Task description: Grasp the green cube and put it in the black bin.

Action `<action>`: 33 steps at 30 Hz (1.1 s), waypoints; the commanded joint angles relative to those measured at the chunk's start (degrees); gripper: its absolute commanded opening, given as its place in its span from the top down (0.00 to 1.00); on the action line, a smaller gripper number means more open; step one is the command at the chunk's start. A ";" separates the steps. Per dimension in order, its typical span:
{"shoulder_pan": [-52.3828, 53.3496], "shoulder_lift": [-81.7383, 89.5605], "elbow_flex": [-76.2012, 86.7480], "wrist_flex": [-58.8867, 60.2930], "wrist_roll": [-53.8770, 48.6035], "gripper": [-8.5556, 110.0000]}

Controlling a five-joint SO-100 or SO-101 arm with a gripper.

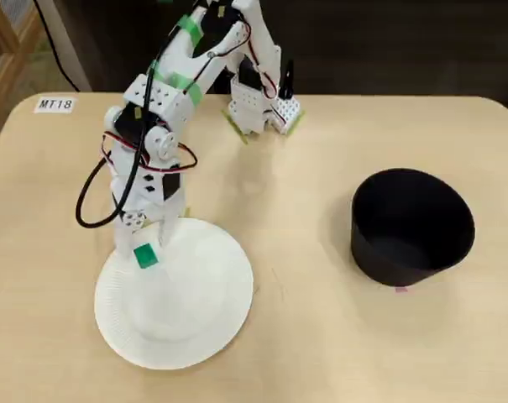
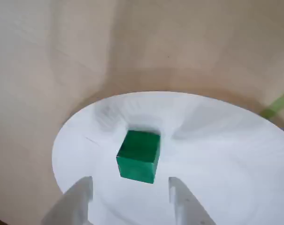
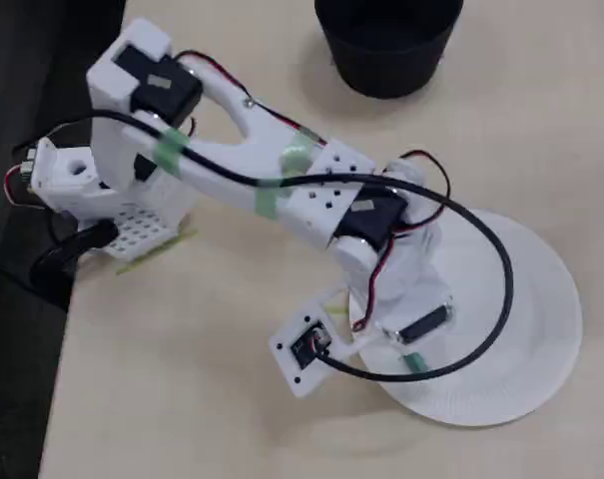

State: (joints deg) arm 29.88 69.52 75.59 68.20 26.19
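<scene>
A small green cube (image 1: 145, 256) lies on a white paper plate (image 1: 195, 311) at the front left of the table in a fixed view. My gripper (image 1: 143, 243) is open and hangs low over the plate, its fingers to either side of the cube. In the wrist view the cube (image 2: 138, 155) sits just ahead of the two white fingertips (image 2: 79, 197), not touched, on the plate (image 2: 226, 164), with my gripper (image 2: 130, 199) at the bottom edge. In another fixed view the cube (image 3: 418, 361) peeks out under my gripper (image 3: 409, 344). The black bin (image 1: 388, 256) stands empty at the right.
The arm's base (image 1: 258, 109) is mounted at the table's far edge. A white label MT18 (image 1: 54, 105) is at the far left corner. The bin (image 3: 386, 40) is well apart from the plate (image 3: 521, 329). A strip of green tape (image 2: 278, 105) lies on the table.
</scene>
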 commanded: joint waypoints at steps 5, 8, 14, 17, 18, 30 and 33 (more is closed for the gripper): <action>-0.26 -2.29 -4.92 -0.79 -0.53 0.73; -0.26 -3.52 -6.33 -0.79 -0.70 0.73; -0.79 -6.24 -9.05 -0.35 -0.88 0.74; -1.23 -7.56 -9.93 -0.18 -0.44 0.76; -1.41 -7.82 -9.93 -0.18 -0.26 0.77; -1.05 -10.02 -11.78 -0.09 0.79 0.91; -0.97 -10.37 -12.48 0.09 0.79 0.93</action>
State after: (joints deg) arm 28.83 58.62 65.57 68.03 26.89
